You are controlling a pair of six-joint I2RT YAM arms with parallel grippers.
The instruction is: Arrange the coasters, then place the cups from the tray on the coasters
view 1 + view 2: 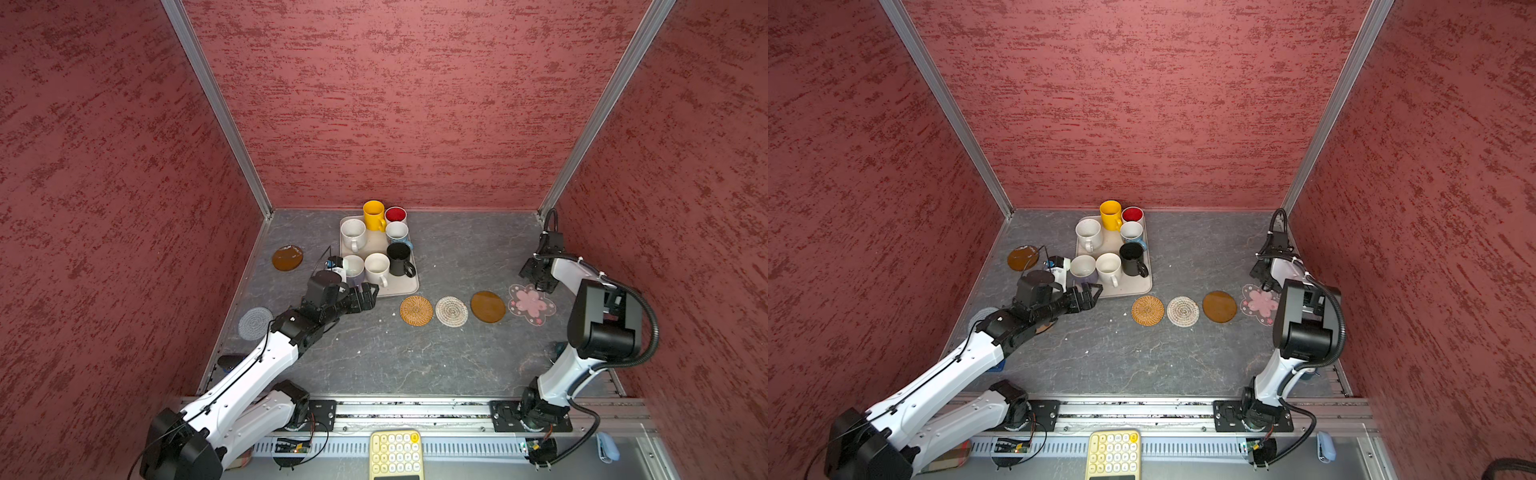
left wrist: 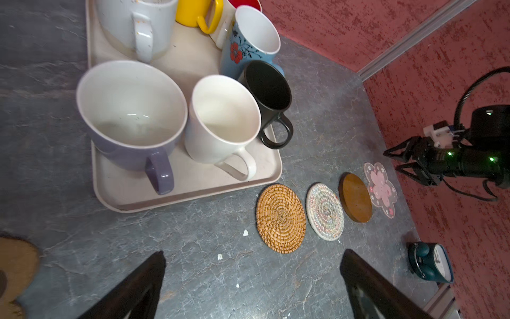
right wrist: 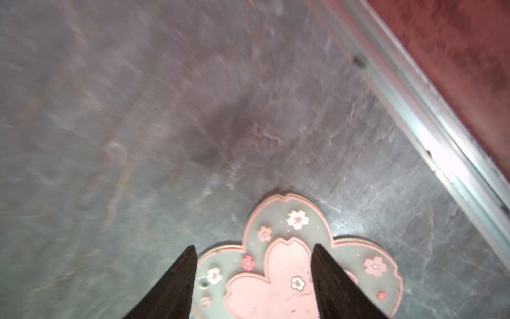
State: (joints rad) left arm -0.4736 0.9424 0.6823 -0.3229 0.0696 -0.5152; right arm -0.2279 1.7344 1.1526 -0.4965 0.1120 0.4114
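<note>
1. Left gripper (image 1: 370, 293): jaws spread wide with nothing between them. It is poised over bare table just on the near side of the tray (image 2: 198, 190), left of the coaster row. Judged to be free to fetch a stray coaster.
2. Right gripper (image 3: 254, 247): jaws parted and empty. It hangs over the pink flower coaster (image 1: 532, 304), which lies flat on the table, ungripped.
3. Coasters in the row: tan rattan round (image 1: 416, 310), whitish woven round (image 1: 451, 311), amber disc (image 1: 488, 307), then the flower. They run left to right, near and right of the tray. Each sits just beside the next without overlap, a spacing judged to allow one mug per mat.
4. Coasters out of the row:
   - The second amber disc (image 1: 287, 258) lies far left of the tray.
   - The grey woven round (image 1: 254, 323) lies near left, by the table edge.
   - The brown paw mat (image 2: 16, 262) lies under the left arm, partly hidden.
   - Arranging is judged unfinished.
5. Tray: far centre of the table, carrying all seven cups.
6. Cups:
   - Far: yellow mug (image 1: 373, 214) and red-lined mug (image 1: 395, 215).
   - Middle: large white mug (image 1: 353, 233) and light blue floral mug (image 1: 397, 232).
   - Near: lilac-sided mug (image 2: 132, 116), white mug (image 1: 377, 268) and black mug (image 1: 400, 258).
   - The near row's handles face the arms, judged handy for gripping.
   - No cup is on a coaster yet.
</note>
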